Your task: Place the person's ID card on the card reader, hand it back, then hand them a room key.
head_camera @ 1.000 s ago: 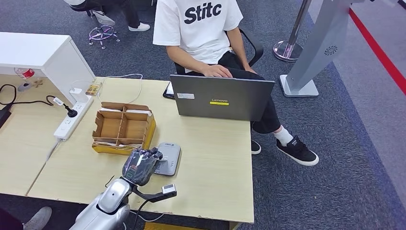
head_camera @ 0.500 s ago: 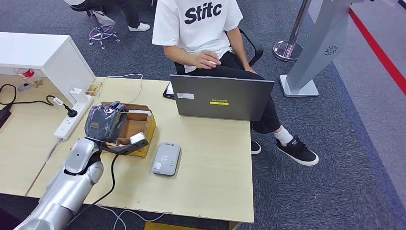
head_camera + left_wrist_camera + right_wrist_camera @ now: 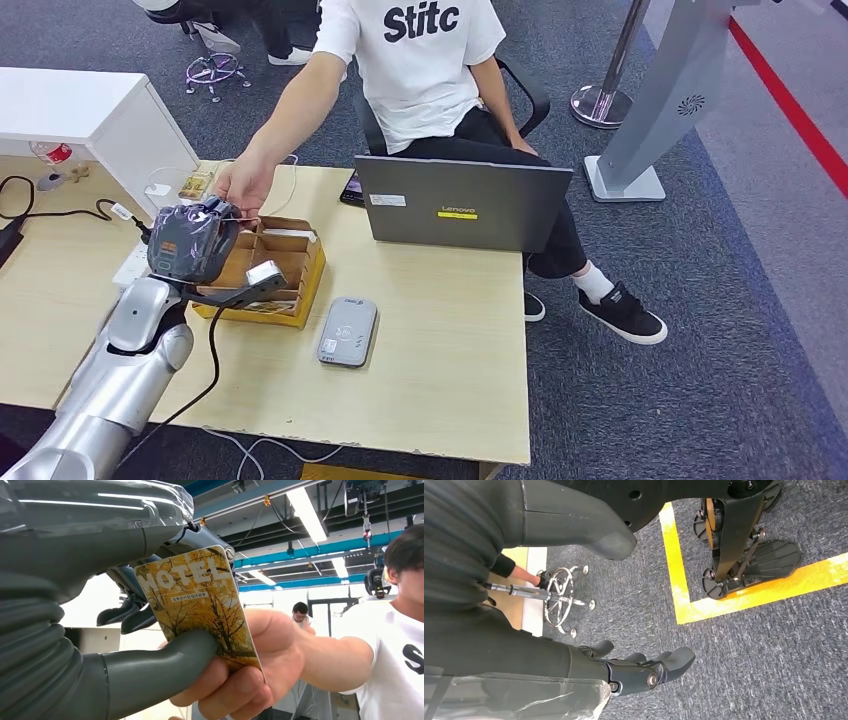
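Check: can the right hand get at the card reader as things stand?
Probably not without a big move. The right hand hangs low over carpet, fingers apart, holding nothing, while the card reader lies up on the table. Nothing sits on the reader itself.

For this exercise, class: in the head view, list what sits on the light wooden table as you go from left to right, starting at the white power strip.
Power strip → robot's left hand holding the room key, met by the person's hand → yellow cardboard box → card reader → laptop.
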Tool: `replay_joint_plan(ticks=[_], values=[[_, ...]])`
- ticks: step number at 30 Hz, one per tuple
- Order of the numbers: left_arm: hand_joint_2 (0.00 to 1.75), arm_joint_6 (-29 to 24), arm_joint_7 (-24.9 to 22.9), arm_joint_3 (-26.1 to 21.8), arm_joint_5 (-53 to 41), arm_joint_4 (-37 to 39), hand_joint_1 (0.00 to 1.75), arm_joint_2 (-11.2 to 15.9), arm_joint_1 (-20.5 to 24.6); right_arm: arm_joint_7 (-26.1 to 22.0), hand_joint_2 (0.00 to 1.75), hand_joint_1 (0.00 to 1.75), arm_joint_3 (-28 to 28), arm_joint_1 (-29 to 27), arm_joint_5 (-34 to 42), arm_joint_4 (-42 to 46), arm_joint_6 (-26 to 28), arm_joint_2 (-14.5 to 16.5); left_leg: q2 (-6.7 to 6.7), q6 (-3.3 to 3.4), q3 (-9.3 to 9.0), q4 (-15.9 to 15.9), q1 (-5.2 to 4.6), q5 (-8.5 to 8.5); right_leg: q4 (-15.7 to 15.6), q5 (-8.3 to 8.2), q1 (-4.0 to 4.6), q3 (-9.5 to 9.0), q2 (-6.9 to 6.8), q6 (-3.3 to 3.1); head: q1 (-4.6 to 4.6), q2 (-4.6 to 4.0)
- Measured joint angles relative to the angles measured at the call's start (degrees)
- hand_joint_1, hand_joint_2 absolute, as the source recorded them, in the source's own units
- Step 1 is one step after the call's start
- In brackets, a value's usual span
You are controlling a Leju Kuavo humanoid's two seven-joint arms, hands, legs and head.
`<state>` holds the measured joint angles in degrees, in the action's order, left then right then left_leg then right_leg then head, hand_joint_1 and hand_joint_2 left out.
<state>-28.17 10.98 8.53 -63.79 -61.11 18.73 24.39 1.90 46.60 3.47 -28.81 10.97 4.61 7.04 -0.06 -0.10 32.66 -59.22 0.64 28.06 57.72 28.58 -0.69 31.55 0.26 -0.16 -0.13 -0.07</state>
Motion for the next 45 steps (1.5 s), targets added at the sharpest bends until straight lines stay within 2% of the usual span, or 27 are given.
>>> replay_joint_plan(ticks=[2, 3, 13, 16, 20, 24, 28, 33, 38, 45], values=[[1.75, 0.0, 0.2, -0.1, -0.1, 0.0, 0.23, 0.0, 0.0, 0.0, 1.75, 0.00, 0.0, 0.0, 0.0, 0.0, 0.0, 0.0, 0.00, 0.00, 0.00, 0.0, 0.00, 0.00, 0.0, 0.00, 0.00, 0.00, -0.01, 0.00, 0.00, 0.00], [1.75, -0.1, 0.2, -0.1, -0.3, 0.0, 0.00, 0.0, 0.0, 0.0, 1.75, 0.00, 0.0, 0.0, 0.0, 0.0, 0.0, 0.0, -0.01, 0.00, 0.00, 0.0, 0.00, 0.00, 0.0, 0.00, 0.00, 0.00, -0.01, 0.00, 0.00, 0.00], [1.75, -0.3, 0.3, -0.1, -1.3, -0.3, 0.00, -0.8, -0.6, 0.0, 1.75, 0.00, 0.0, 0.0, 0.0, 0.0, 0.0, 0.2, -0.01, 0.00, 0.00, 0.0, 0.00, 0.00, 0.0, 0.00, 0.00, 0.00, 0.00, 0.00, -0.01, 0.00], [1.75, -0.1, 1.0, -0.1, -0.2, -1.9, 0.00, -1.5, -2.1, 0.0, 1.75, 0.00, 0.0, 0.0, 0.2, 0.0, 0.1, 0.3, 0.01, 0.00, 0.00, 0.0, -0.01, 0.00, 0.0, 0.00, -0.01, 0.01, 0.01, 0.00, -0.01, 0.00], [1.75, 0.4, 2.1, 0.9, 1.4, -7.6, 0.00, -4.7, -7.1, 0.0, 1.75, 0.00, 0.2, 0.0, 0.7, 0.0, 0.4, 0.6, 0.03, 0.02, 0.01, 0.0, -0.04, 0.02, -0.1, 0.01, -0.02, 0.02, 0.02, 0.01, -0.01, 0.00], [1.75, 3.7, 3.2, 4.4, 5.5, -13.4, 0.00, -8.7, -13.2, -0.3, 1.75, 0.00, 0.6, 0.0, 1.2, 0.0, 1.1, 1.0, 0.04, 0.07, 0.03, 0.0, -0.06, 0.09, -0.1, 0.01, -0.04, 0.02, 0.02, 0.02, 0.01, 0.00], [1.75, 4.7, 2.0, 8.6, 2.7, -15.6, 0.00, -10.9, -17.3, -0.5, 1.75, 0.00, 1.0, 0.0, 1.0, 0.0, 1.2, 1.2, 0.03, 0.09, 0.03, 0.0, -0.05, 0.10, -0.1, 0.02, -0.04, 0.02, 0.02, 0.03, 0.00, 0.00], [1.75, 4.0, -2.2, 11.5, -6.4, -15.7, 0.00, -10.9, -19.7, -0.4, 1.75, 0.00, 1.5, 0.0, 0.6, 0.0, 1.3, 1.3, 0.03, 0.08, 0.02, 0.0, -0.02, 0.09, -0.1, 0.01, -0.03, 0.02, 0.01, 0.02, -0.01, 0.00], [1.75, 2.7, -6.6, 11.9, -12.7, -15.6, 0.00, -9.4, -20.9, 0.1, 1.75, 0.00, 1.7, 0.0, 0.1, 0.0, 1.6, 1.3, 0.03, 0.03, 0.02, 0.0, 0.00, 0.06, 0.0, 0.02, 0.00, 0.02, 0.01, 0.01, -0.01, 0.00], [1.75, 1.4, -8.1, 10.1, -12.7, -12.4, 0.00, -7.2, -20.8, 0.5, 1.75, 0.00, 1.8, 0.0, -1.0, 0.0, 1.5, 1.3, 0.03, 0.03, 0.03, 0.0, 0.00, 0.05, 0.0, 0.02, 0.00, 0.02, 0.01, 0.01, 0.00, 0.00]])
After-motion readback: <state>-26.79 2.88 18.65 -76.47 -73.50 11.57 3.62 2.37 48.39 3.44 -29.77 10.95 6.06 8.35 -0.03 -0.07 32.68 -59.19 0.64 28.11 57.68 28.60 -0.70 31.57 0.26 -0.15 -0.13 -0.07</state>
